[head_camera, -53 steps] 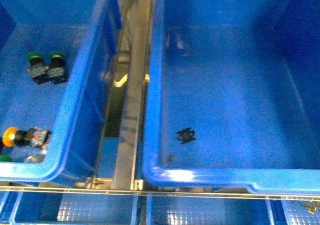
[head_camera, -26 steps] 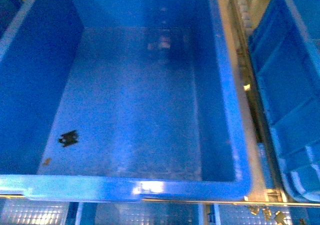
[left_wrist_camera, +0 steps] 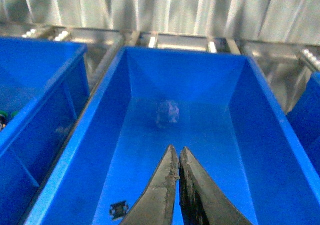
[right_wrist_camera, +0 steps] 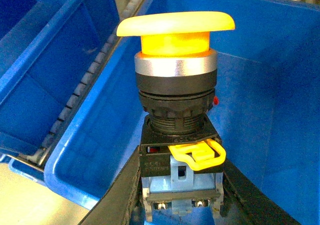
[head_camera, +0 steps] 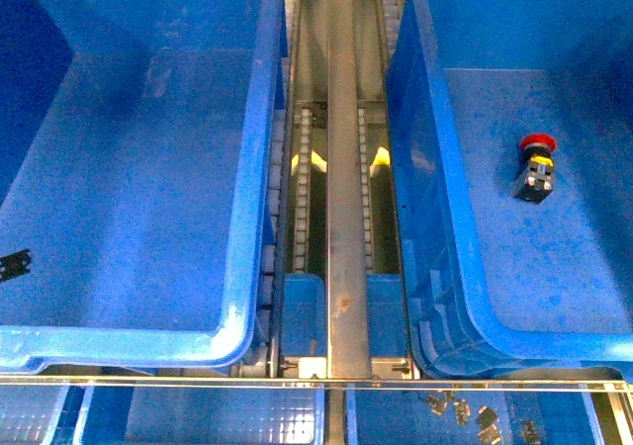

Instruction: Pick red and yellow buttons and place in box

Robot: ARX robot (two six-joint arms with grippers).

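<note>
My right gripper (right_wrist_camera: 181,190) is shut on the contact block of the yellow button (right_wrist_camera: 176,60) and holds it upright over the box (right_wrist_camera: 255,85). A small red spot (right_wrist_camera: 215,101) shows behind the button. In the front view the red button (head_camera: 537,163) lies on the floor of the box (head_camera: 554,267) at the right. My left gripper (left_wrist_camera: 178,150) is shut and empty. It hangs over the like bin (left_wrist_camera: 190,85) with the black fleck (left_wrist_camera: 118,210). Neither arm shows in the front view.
The fleck bin (head_camera: 138,218) is at the left of the front view, with a metal roller track (head_camera: 341,218) between it and the box. Shallow blue trays (head_camera: 198,415) with small metal parts (head_camera: 475,410) lie along the near edge. A third bin (left_wrist_camera: 35,100) shows in the left wrist view.
The front view has swung to the right: the bin with green buttons has left the picture, the fleck bin has slid left, and the box with the red button has come in.
</note>
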